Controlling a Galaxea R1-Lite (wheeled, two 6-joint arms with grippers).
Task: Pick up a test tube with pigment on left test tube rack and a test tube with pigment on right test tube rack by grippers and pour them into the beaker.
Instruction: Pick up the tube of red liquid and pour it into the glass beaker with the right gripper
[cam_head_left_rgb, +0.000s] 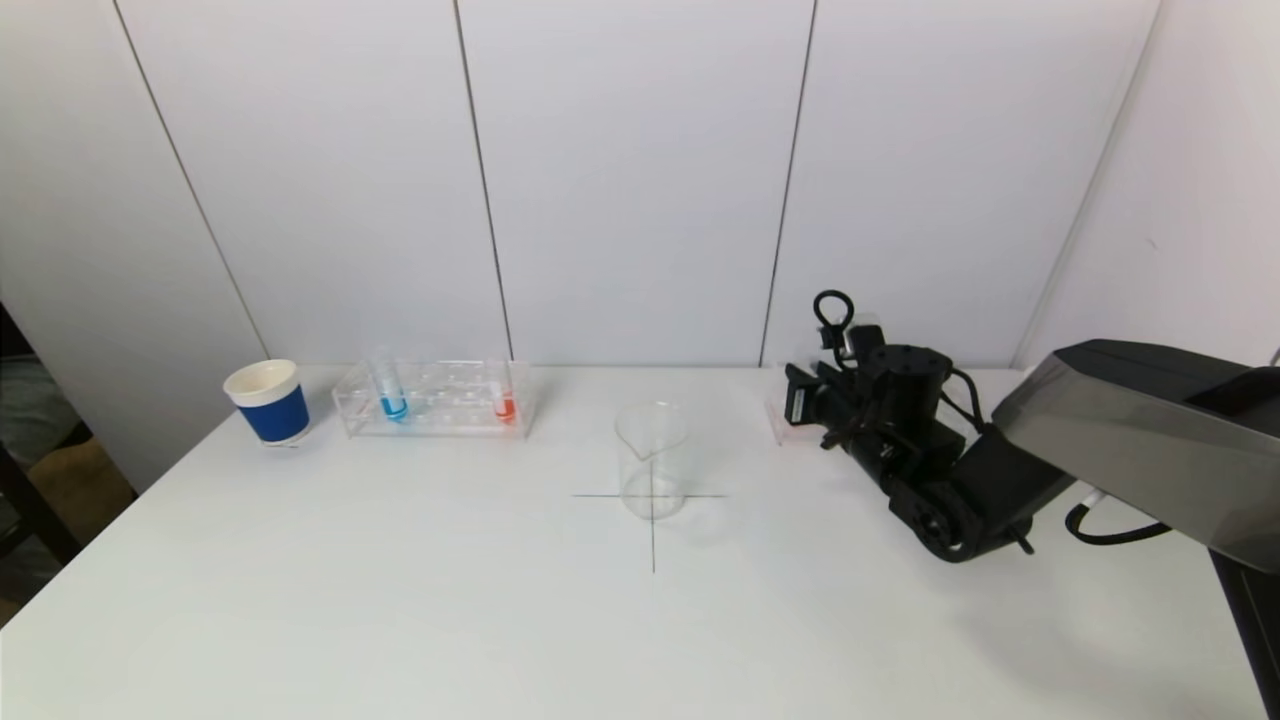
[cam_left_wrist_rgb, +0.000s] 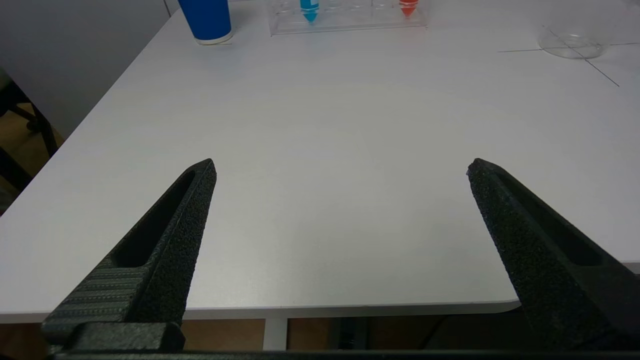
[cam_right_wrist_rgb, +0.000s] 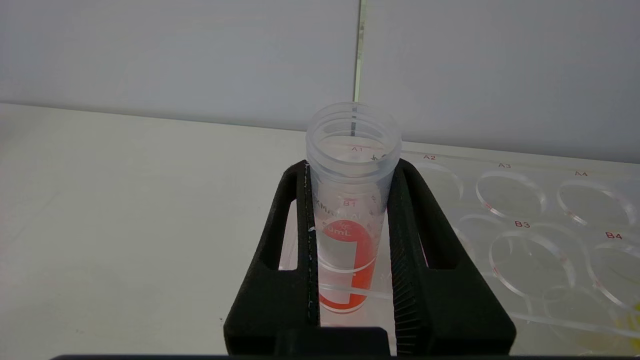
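Working from the table (cam_head_left_rgb: 400, 600) down to the smallest item: the white surface carries a clear left rack (cam_head_left_rgb: 435, 398) at the far left, a clear right rack (cam_right_wrist_rgb: 540, 225) at the far right, and an empty glass beaker (cam_head_left_rgb: 652, 460) standing between them on a drawn cross. A blue paper cup (cam_head_left_rgb: 268, 401) stands just beside the left rack. The right gripper (cam_right_wrist_rgb: 352, 240) is at the near end of the right rack, its two fingers pressed against opposite sides of a red-pigment tube (cam_right_wrist_rgb: 350, 210) that stands upright, its foot apparently seated in a rack hole. The tube's long axis is vertical, so the coming lift is judged to need a straight upward pull before any travel toward the beaker, which lies to this gripper's left. The left gripper (cam_left_wrist_rgb: 340, 170) hangs near the table's front edge, fingers spread wide and holding nothing, well apart from the left rack's blue tube (cam_head_left_rgb: 390, 392) and orange-red tube (cam_head_left_rgb: 505, 402).
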